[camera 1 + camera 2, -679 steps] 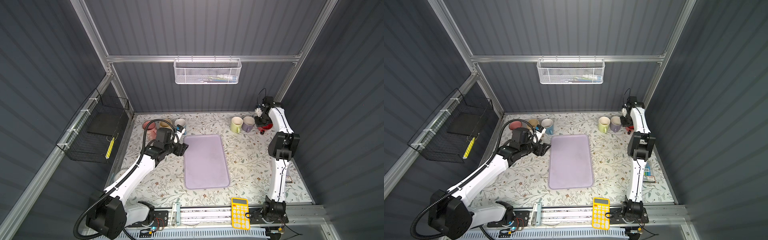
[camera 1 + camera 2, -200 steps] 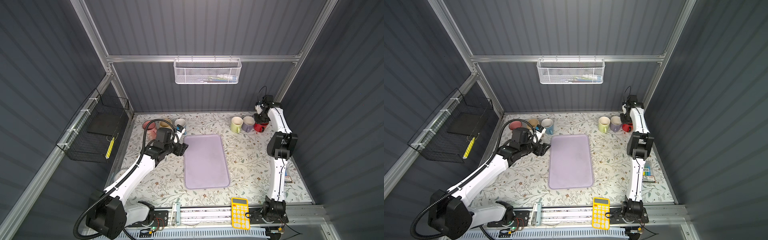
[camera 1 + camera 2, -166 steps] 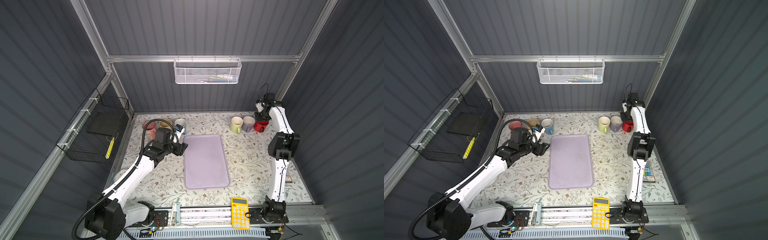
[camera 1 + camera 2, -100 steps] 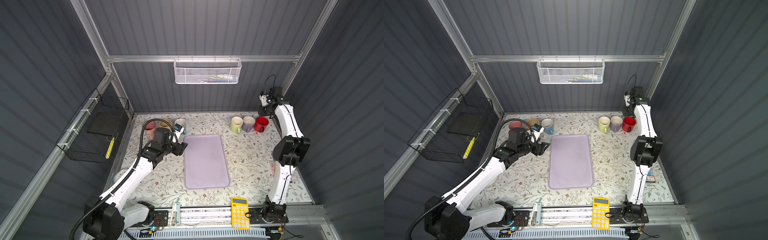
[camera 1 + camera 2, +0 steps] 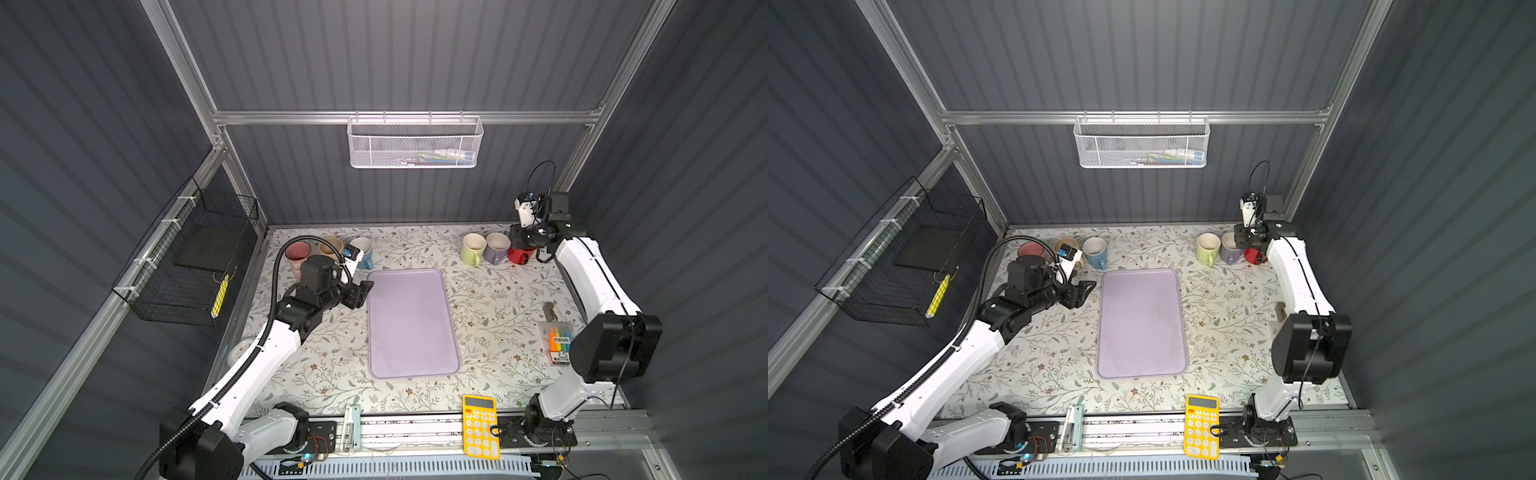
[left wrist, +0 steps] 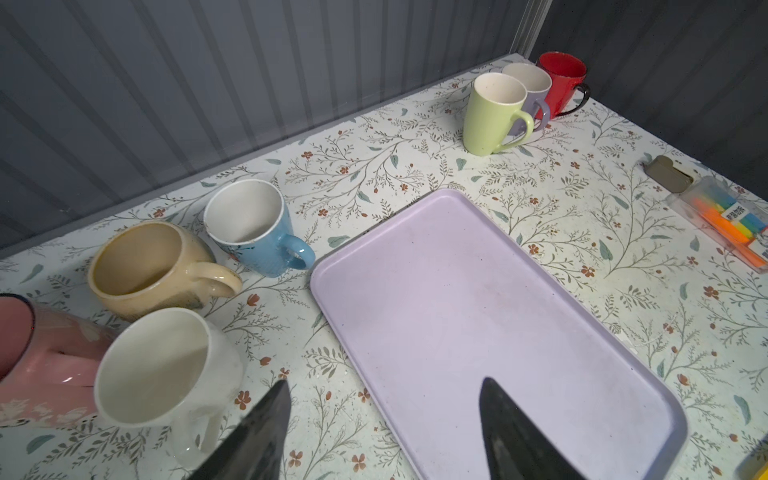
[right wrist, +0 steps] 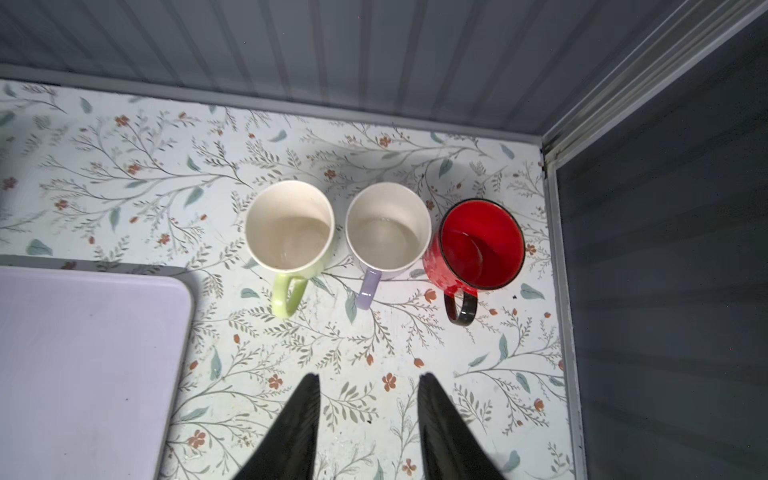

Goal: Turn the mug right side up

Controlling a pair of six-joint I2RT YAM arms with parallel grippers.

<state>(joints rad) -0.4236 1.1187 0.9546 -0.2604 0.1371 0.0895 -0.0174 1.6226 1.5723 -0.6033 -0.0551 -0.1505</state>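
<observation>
- red mug [image 7: 478, 245]: stands in the back right corner of the table [image 7: 291, 353], at the end of a row with the lilac mug [image 7: 388, 230] and green mug [image 7: 289, 226]. It is just beside the lilac one; contact cannot be told.
- orientation: mouth up, base on the table, long axis vertical. The black handle points to the table's front, like its neighbours' handles. The task reads as done.
- right gripper [image 7: 368, 378]: hovers above the table in front of the row, fingers apart with nothing between them, probably kept clear so the mug is not tipped.
- left gripper [image 6: 384, 382]: over the left edge of the lilac tray [image 6: 457, 311], fingers parted wide and empty. It is seemingly idle, well apart from the red mug.
</observation>
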